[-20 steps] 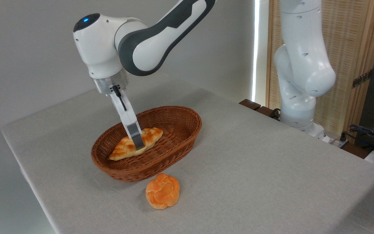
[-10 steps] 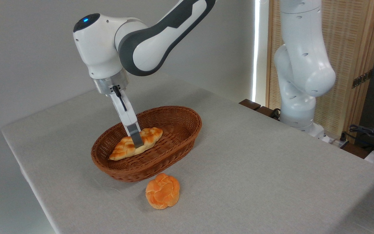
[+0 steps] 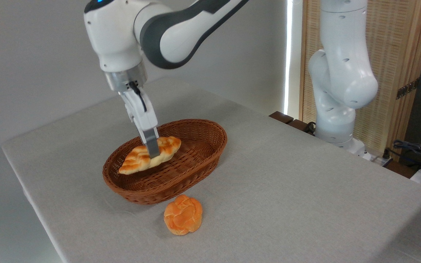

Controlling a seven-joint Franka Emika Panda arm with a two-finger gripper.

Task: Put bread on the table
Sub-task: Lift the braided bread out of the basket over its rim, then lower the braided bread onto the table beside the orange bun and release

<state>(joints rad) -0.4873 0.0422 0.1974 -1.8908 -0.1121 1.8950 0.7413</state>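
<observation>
The braided golden bread (image 3: 137, 161) hangs a little above the floor of the brown wicker basket (image 3: 196, 160), tilted with its left end lower. My gripper (image 3: 153, 151) is shut on the bread's middle; only the near finger shows, the far one is hidden behind the loaf. The grey-beige table (image 3: 287, 190) spreads around the basket.
A round knotted orange bun (image 3: 183, 214) lies on the cloth just in front of the basket. The arm's white base (image 3: 336, 106) stands at the table's far right edge, with cables beyond it. The table's left and back edges are near the basket.
The gripper has risen with the bread in it; the loaf has lifted off the basket floor and shifted slightly left.
</observation>
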